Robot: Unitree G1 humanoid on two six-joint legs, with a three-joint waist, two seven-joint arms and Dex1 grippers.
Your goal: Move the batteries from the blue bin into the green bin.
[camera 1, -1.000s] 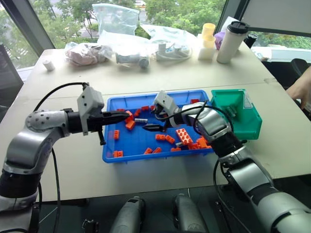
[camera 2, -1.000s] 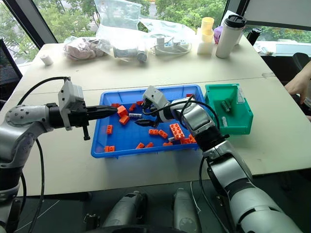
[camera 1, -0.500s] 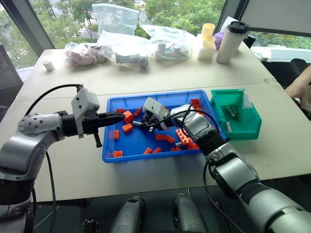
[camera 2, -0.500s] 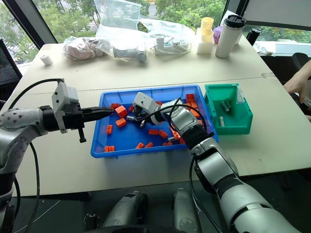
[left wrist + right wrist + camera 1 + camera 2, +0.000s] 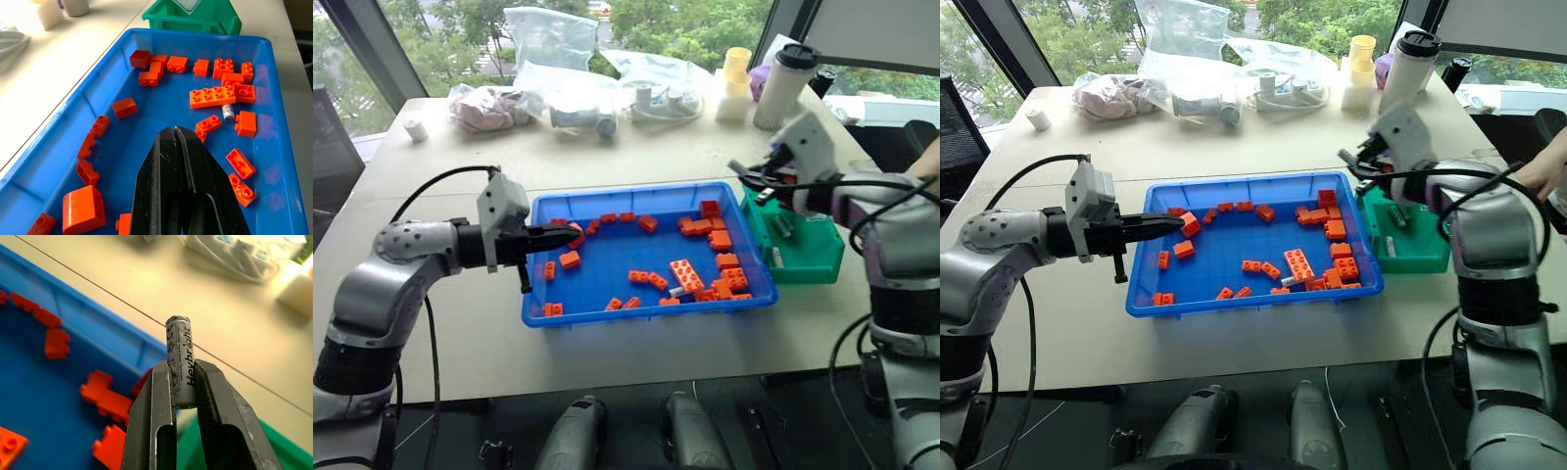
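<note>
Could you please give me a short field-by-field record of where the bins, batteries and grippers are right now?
blue bin: on the table, holding scattered orange bricks
battery left in blue bin: one, lying beside the long orange brick
green bin: right of the blue bin, batteries already inside
right gripper: shut on a battery, raised near the green bin's far left corner
left gripper: shut, holding nothing, over the blue bin's left part
next step, likely: release the held battery into the green bin

Counting now: one blue bin (image 5: 1253, 299), one green bin (image 5: 1415, 257), one battery (image 5: 180, 363) riding high, another battery (image 5: 228, 111) lying among many orange bricks (image 5: 1299, 264).
</note>
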